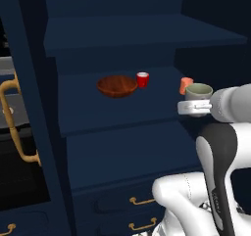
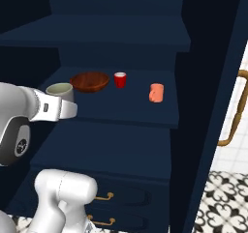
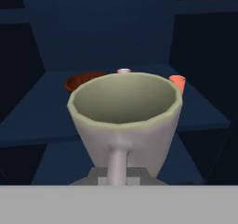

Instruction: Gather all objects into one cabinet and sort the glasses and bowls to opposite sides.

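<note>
My gripper (image 3: 118, 173) is shut on the handle of a pale grey-green mug (image 3: 123, 116), held upright in front of the dark navy cabinet (image 1: 98, 115). The same mug (image 1: 198, 92) (image 2: 59, 90) hangs just short of the middle shelf's front edge. On that shelf stands the wide wooden bowl (image 1: 116, 85) (image 2: 90, 81) (image 3: 81, 81) at the left. The red cup (image 1: 142, 79) (image 2: 120, 80) (image 3: 123, 71) stands just to its right. The salmon-orange cup (image 2: 156, 92) (image 3: 177, 81) stands further right and nearer the front; the mug partly hides it (image 1: 186, 85) in the left base view.
The cabinet door at the left carries a brass handle (image 1: 14, 127), and so does the one at the right (image 2: 232, 111). A lower shelf (image 2: 106, 150) lies below, with drawers (image 1: 142, 200) under it. Patterned floor tiles (image 2: 225, 198) show at the lower right.
</note>
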Controlling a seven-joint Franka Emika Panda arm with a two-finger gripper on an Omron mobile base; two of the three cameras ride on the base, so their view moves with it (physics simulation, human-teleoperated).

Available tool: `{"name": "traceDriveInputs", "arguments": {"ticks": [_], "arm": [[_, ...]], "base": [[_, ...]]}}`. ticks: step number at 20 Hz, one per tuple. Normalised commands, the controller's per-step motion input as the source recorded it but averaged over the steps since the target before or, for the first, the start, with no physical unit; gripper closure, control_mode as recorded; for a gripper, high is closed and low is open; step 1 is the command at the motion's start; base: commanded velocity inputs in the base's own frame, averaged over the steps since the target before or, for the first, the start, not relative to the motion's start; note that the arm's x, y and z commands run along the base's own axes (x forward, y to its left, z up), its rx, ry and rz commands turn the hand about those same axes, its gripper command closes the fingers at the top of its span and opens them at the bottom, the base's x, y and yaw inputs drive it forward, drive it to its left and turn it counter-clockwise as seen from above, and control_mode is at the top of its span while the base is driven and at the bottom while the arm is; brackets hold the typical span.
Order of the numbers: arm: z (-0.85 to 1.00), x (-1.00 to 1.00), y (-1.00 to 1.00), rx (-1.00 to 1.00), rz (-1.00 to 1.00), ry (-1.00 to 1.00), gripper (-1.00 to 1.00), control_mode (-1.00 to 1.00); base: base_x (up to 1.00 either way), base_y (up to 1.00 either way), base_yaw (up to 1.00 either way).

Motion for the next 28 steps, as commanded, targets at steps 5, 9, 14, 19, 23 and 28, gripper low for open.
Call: {"name": "traceDriveInputs", "arguments": {"ticks": [5, 9, 14, 19, 23, 28], "arm": [[0.00, 0.00, 0.00, -0.02, 0.00, -0.01, 1.00, -1.00], [-0.10, 0.64, 0.00, -0.05, -0.27, -0.25, 1.00, -1.00], [-0.35, 0.99, -0.20, 0.00, -0.20, -0.02, 1.00, -1.00], [-0.54, 0.99, -0.11, 0.00, -0.08, 0.09, 1.00, -1.00], [-0.44, 0.83, -0.39, 0.00, -0.02, 0.10, 1.00, -1.00], [-0.09, 0.39, -0.56, 0.00, 0.00, 0.04, 1.00, -1.00]], "base": [[0.00, 0.00, 0.00], [0.00, 0.00, 0.00], [0.00, 0.00, 0.00], [0.00, 0.00, 0.00], [0.00, 0.00, 0.00], [0.00, 0.00, 0.00]]}}
